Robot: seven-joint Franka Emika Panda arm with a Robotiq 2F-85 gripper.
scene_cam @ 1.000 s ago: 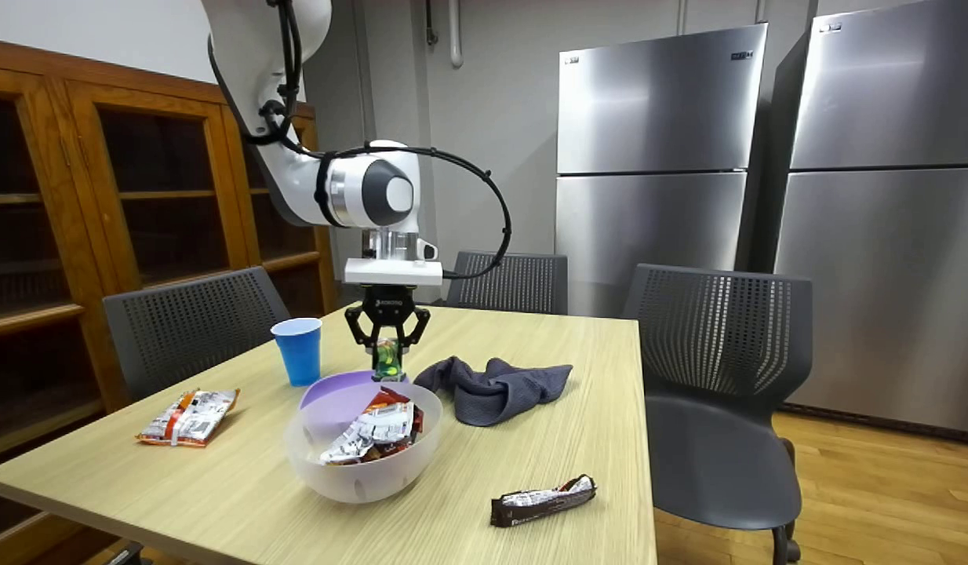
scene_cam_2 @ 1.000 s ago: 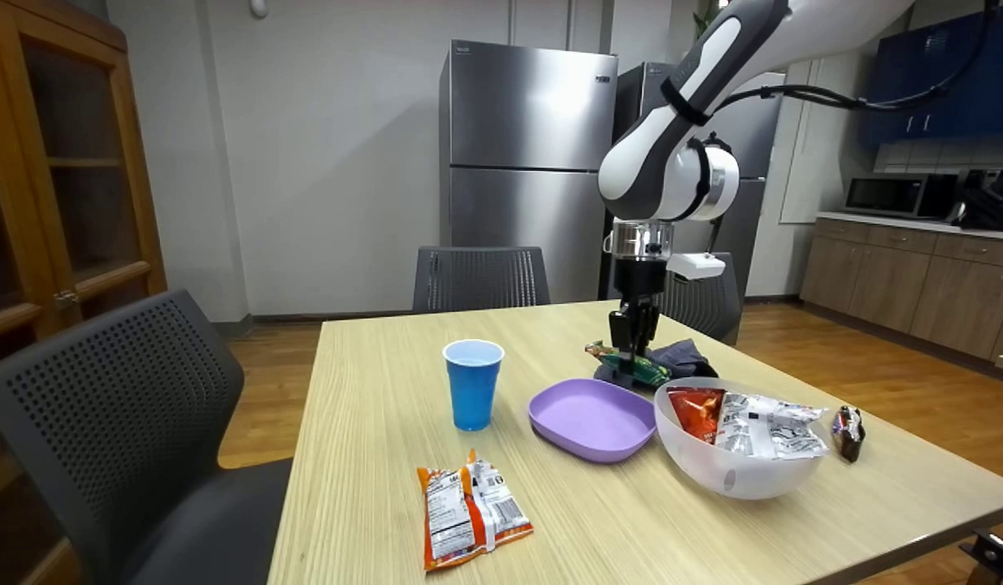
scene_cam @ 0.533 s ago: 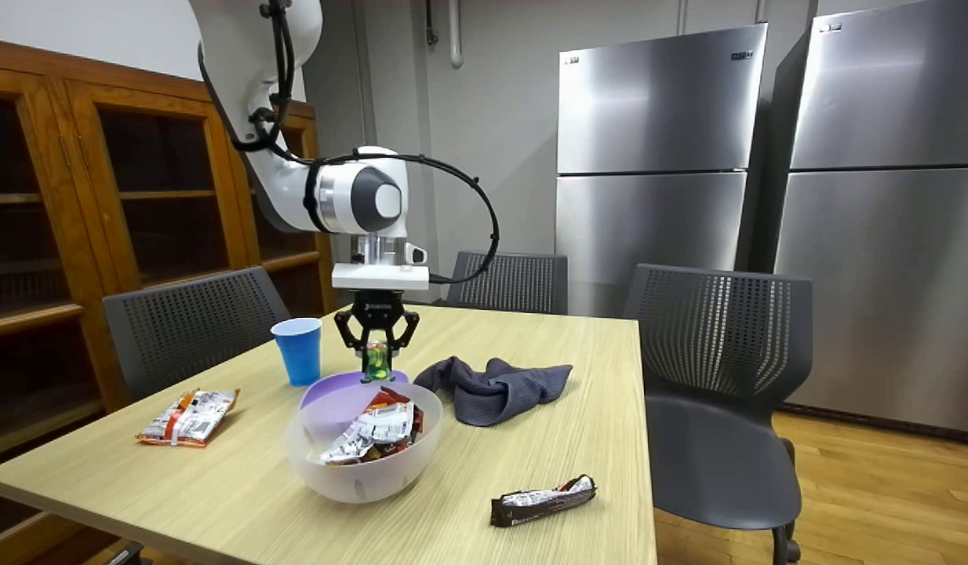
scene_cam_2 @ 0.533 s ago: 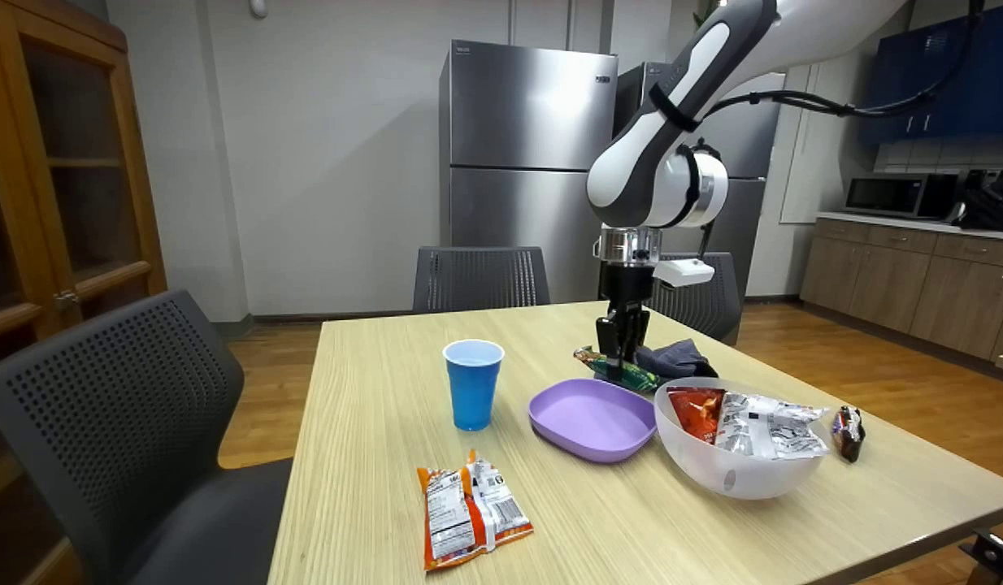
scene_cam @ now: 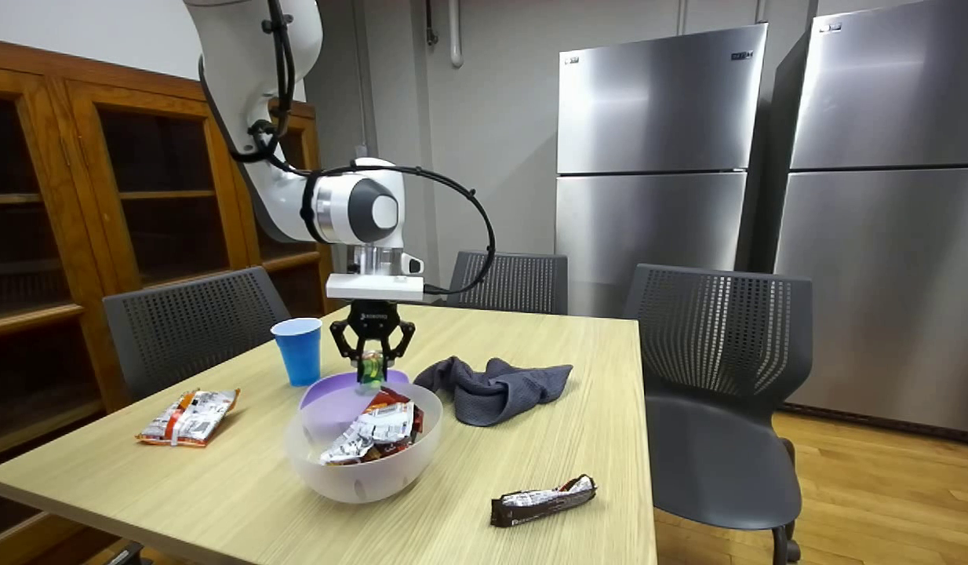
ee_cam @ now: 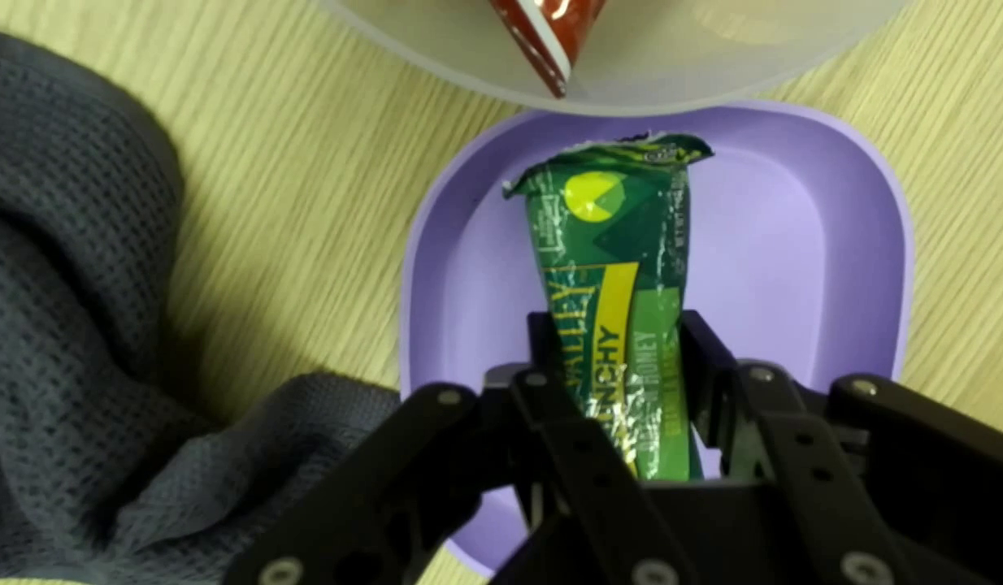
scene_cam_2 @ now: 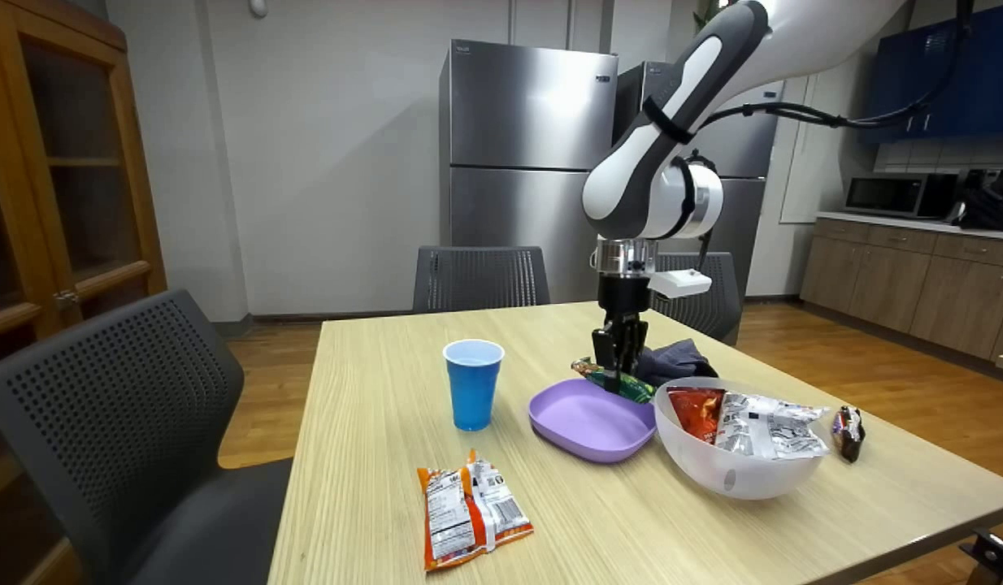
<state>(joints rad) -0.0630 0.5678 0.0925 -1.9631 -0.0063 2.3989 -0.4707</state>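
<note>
pale tabletop point(scene_cam: 539, 451): cloth point(scene_cam: 496, 392), bowl point(scene_cam: 358, 482), plate point(ee_cam: 762, 260) near end effector point(ee_cam: 617, 333) clamped on green bar point(ee_cam: 609, 252)

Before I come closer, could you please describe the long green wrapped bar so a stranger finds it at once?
On the pale wood-grain table, a shallow purple plate sits beside a translucent round bowl. Over that plate, the robot's black hand grips the long green wrapped bar. Unlike the shiny red packet and the silver packet in that bowl, its wrapper is green with a yellow stripe.
</note>
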